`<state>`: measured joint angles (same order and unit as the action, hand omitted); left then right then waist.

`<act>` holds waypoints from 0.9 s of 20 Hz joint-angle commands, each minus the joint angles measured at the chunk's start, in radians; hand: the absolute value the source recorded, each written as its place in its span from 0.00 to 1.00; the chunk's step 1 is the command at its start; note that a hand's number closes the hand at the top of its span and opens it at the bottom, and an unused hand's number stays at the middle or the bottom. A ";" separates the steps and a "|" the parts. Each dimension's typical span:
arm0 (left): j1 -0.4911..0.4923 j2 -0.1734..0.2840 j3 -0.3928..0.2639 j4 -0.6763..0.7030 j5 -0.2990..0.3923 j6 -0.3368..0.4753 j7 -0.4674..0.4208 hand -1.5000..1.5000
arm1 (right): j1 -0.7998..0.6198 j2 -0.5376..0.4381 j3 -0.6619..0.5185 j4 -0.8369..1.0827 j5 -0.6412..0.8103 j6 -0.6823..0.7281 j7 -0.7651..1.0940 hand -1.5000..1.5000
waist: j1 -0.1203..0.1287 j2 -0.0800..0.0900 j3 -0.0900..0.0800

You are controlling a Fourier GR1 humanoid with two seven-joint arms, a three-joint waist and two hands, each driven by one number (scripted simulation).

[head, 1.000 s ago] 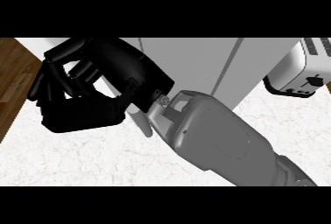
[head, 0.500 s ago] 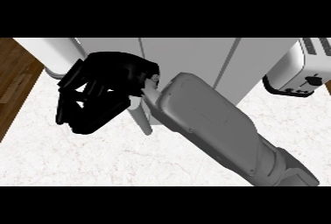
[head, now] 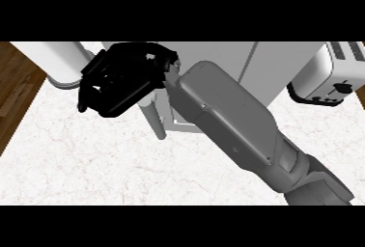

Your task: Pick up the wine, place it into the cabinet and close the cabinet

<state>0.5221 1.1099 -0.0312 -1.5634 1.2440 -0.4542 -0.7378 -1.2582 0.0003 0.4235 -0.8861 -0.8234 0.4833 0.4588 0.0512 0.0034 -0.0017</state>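
One hand (head: pixel 121 79) (fingers curled) against the cabinet (head: pixel 214 60).

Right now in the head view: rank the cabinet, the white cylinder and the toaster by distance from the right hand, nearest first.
1. Cabinet: directly behind the right hand, which overlaps its front and the handle.
2. White cylinder: just left of the hand, at the counter's left edge.
3. Toaster: far right, beyond the cabinet.
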 commanded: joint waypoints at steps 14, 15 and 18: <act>-0.031 -0.055 0.087 0.021 -0.025 -0.054 0.053 0.00 | -0.046 -0.136 -0.122 0.251 0.092 -0.022 -0.247 1.00 | -0.005 0.014 0.000; -0.026 -0.045 0.091 0.028 -0.025 -0.076 0.063 0.00 | -0.044 -0.154 -0.132 0.244 0.098 -0.032 -0.262 1.00 | -0.006 0.014 0.000; -0.029 -0.053 0.082 -0.013 -0.031 -0.053 0.077 0.00 | -0.020 -0.166 -0.133 0.235 0.114 -0.049 -0.286 1.00 | -0.015 0.012 0.002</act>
<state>0.4934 1.0587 0.0504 -1.5524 1.2171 -0.4794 -0.6515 -1.2785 -0.0046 0.3988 -0.7502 -0.7485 0.5529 0.2503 0.0648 -0.0214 -0.0278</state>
